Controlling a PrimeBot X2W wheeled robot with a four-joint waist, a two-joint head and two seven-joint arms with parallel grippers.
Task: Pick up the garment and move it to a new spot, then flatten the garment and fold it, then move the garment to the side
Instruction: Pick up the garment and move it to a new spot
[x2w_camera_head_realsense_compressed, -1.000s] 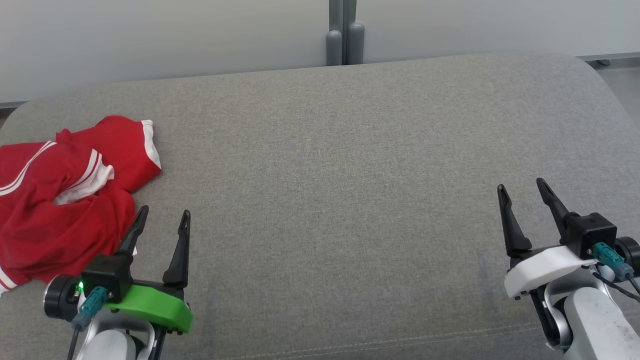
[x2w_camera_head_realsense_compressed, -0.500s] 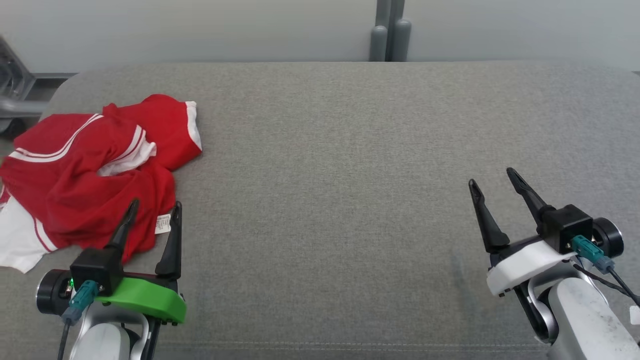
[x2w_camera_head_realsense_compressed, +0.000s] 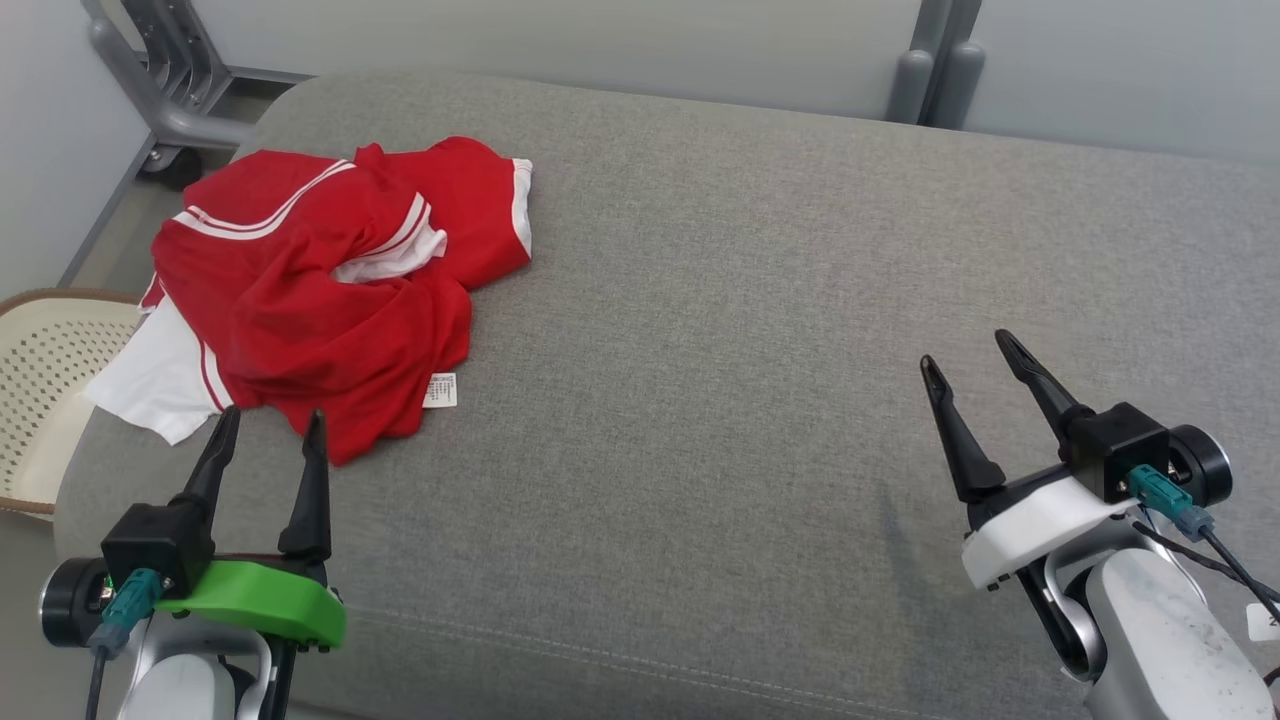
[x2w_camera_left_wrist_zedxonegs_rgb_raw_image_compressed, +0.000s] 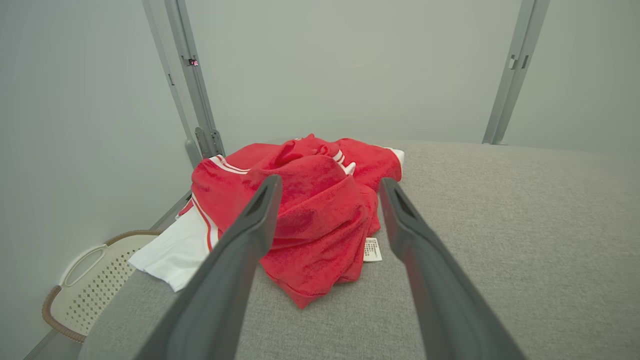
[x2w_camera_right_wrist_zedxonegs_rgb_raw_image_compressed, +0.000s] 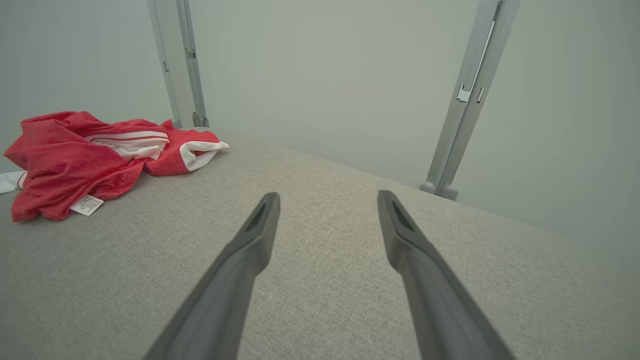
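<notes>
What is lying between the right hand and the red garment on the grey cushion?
Nothing. In the head view, the stretch from the right hand to the red garment is bare grey cushion.

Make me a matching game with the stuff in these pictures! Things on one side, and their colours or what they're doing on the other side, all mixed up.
Things:
1. shirt
2. basket
3. cushion
4. right gripper

Descriptions:
a. grey
b. cream, full of little holes
c. open, holding nothing
d. red and white, crumpled

Right pairs: 1-d, 2-b, 3-a, 4-c
</notes>
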